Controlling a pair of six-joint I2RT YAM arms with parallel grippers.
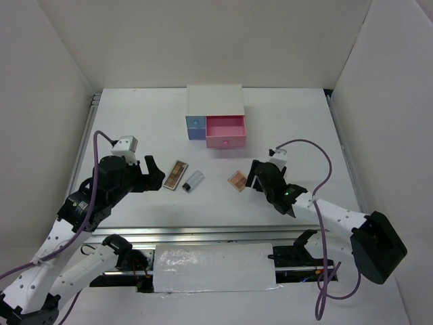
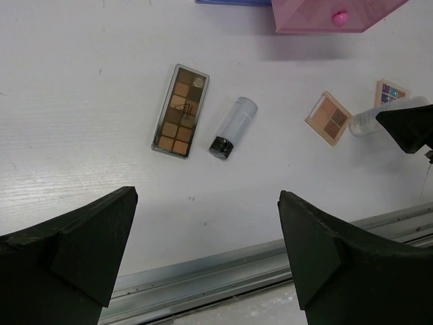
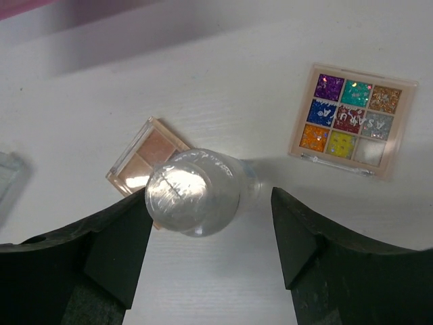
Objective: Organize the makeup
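Observation:
A long brown eyeshadow palette [image 1: 176, 175] and a clear bottle with a black cap [image 1: 193, 181] lie side by side left of centre; both show in the left wrist view, palette [image 2: 180, 110] and bottle [image 2: 233, 126]. My left gripper [image 1: 154, 172] is open and empty, just left of them [image 2: 206, 250]. A square pinkish palette [image 1: 237, 180] lies by my right gripper [image 1: 260, 177]. In the right wrist view that gripper [image 3: 211, 230] is open around a small clear bottle [image 3: 196, 191], seen end-on, close to its left finger. A multicolour palette [image 3: 352, 120] lies beyond.
A white box [image 1: 215, 101] with blue and purple drawers stands at the back centre, its pink drawer [image 1: 225, 128] pulled open. White walls enclose the table on three sides. A metal rail [image 2: 223, 271] runs along the near edge.

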